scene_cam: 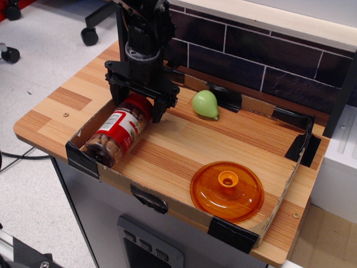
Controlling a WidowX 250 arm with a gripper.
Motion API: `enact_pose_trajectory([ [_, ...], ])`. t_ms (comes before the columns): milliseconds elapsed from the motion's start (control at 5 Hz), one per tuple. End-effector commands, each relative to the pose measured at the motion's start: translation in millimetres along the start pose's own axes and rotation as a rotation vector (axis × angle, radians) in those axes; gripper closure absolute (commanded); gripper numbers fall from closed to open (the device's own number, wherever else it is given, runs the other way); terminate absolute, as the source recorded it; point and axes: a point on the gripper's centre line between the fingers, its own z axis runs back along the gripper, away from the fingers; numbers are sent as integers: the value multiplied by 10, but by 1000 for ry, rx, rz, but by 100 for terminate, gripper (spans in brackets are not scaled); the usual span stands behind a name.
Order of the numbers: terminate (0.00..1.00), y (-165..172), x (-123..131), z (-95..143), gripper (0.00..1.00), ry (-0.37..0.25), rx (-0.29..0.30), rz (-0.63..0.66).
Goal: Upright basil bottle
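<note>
Wooden bench (61, 120), cardboard-walled tray. Basil bottle (116, 133) lies on its side at the left wall, red cap far. Claw (138, 103) wide, straddling the cap end. Judgement: close squarely, then pivot slowly, clear of the wall.

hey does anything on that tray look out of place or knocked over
Yes. The basil bottle lies on its side at the tray's left edge, red cap under the open gripper. The green pear and orange lid look fine; nothing spilled.
</note>
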Motion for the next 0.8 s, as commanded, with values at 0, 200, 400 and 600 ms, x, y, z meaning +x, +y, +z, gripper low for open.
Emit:
enact_pose_trajectory([
  [0, 0, 9, 44, -23, 0, -23, 21, 3],
  [200, 0, 27, 81, 46, 100, -10, 0, 16],
  [400, 0, 65, 207, 276, 100, -13, -27, 30],
  [600, 0, 93, 304, 563, 100, -45, -55, 28],
])
